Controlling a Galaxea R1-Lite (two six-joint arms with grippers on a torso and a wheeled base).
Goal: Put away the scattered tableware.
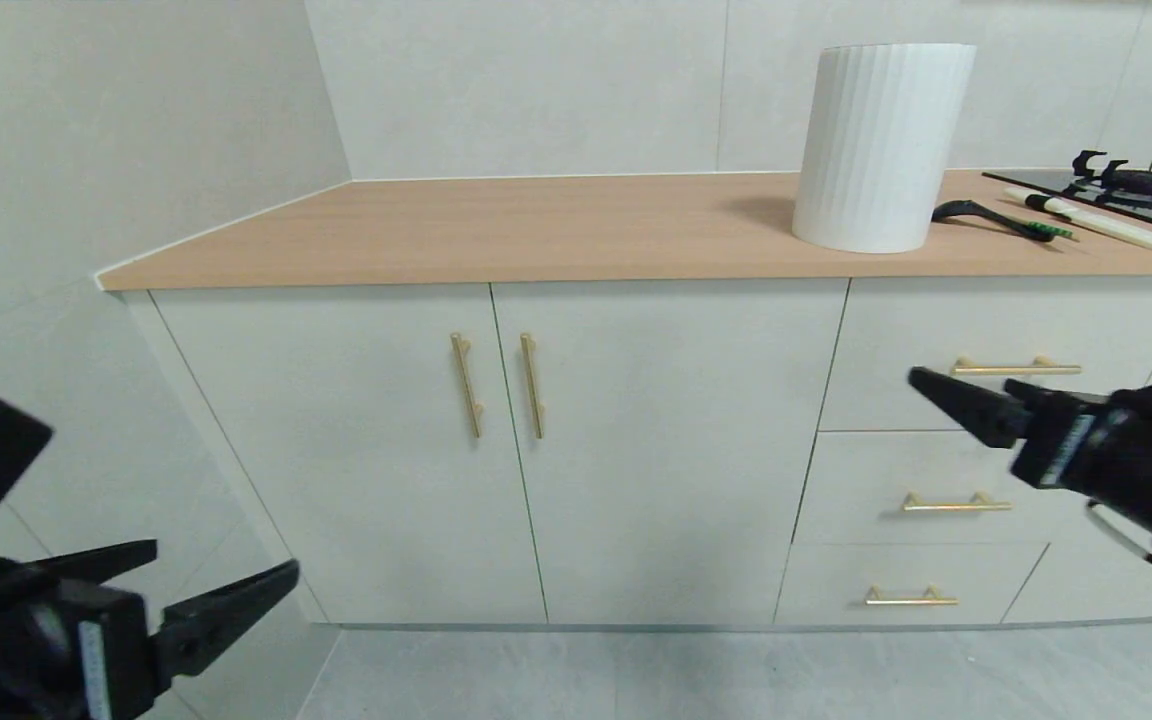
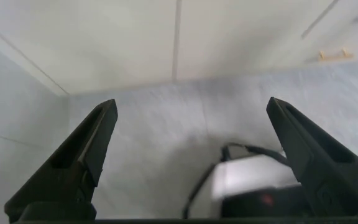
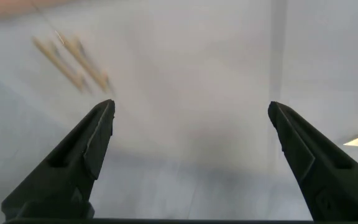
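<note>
The left gripper (image 1: pixel 226 568) hangs low before the cabinet's left end, its jaws spread wide with nothing between them; the left wrist view shows this gripper (image 2: pixel 191 109) over grey floor. The worktop (image 1: pixel 496 230) runs above two doors (image 1: pixel 496 450) with gold handles. A white ribbed canister (image 1: pixel 881 145) stands upright on the worktop's right part. Just right of it, near the front edge, lies a black utensil (image 1: pixel 981 213) with a green-striped end, and close beside that a white utensil (image 1: pixel 1106 226), both flat. A hob (image 1: pixel 1141 187) sits at the worktop's right end. The right gripper (image 1: pixel 966 395) is level with the top drawer (image 1: pixel 996 340), jaws wide apart and empty (image 3: pixel 191 109).
</note>
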